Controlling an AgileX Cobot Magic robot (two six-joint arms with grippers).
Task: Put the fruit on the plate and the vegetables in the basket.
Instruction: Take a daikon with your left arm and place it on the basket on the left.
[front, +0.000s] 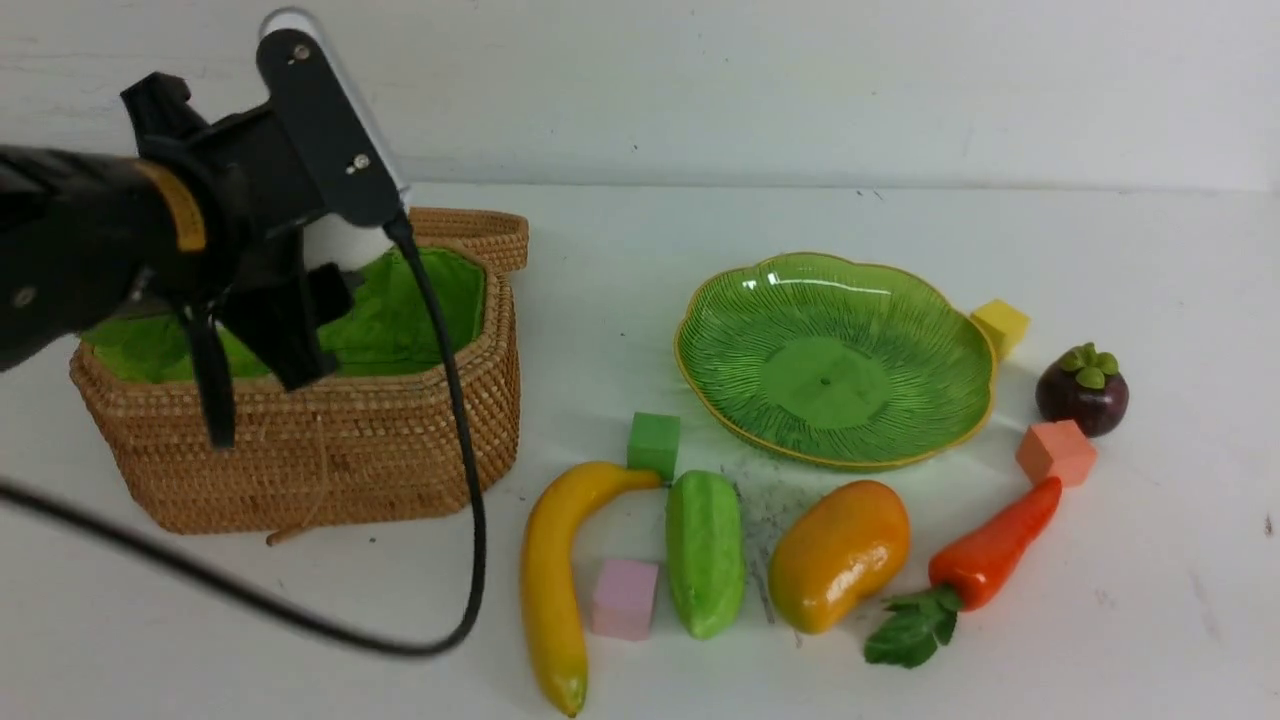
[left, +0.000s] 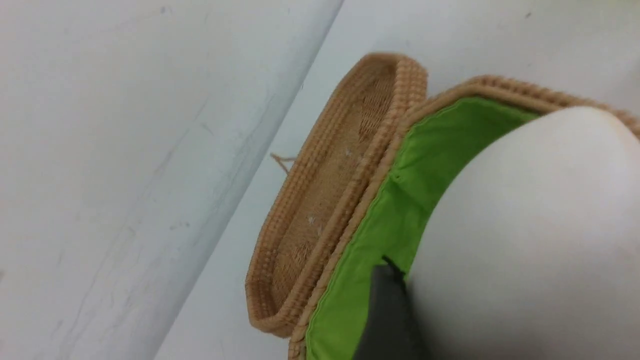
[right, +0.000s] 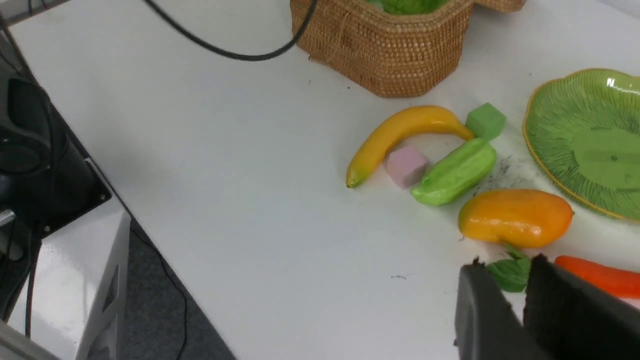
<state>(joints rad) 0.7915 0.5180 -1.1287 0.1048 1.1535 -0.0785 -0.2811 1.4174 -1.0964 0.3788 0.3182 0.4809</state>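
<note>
1 white radish (left: 540, 240) part-hidden | L gripper (front: 270, 370) grasping it | R gripper (right: 520, 300) cut off, slightly apart

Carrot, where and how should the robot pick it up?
I'd grip the carrot around its thick upper root, just short of the leaves, from above, fingers across its length: it lies flat and slanted, tapering toward the salmon cube.

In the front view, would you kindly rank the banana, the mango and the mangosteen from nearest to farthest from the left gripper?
1. Banana: nearest, right of the basket and left of the pink cube.
2. Mango: in front of the plate.
3. Mangosteen: farthest, at the plate's right.
</note>
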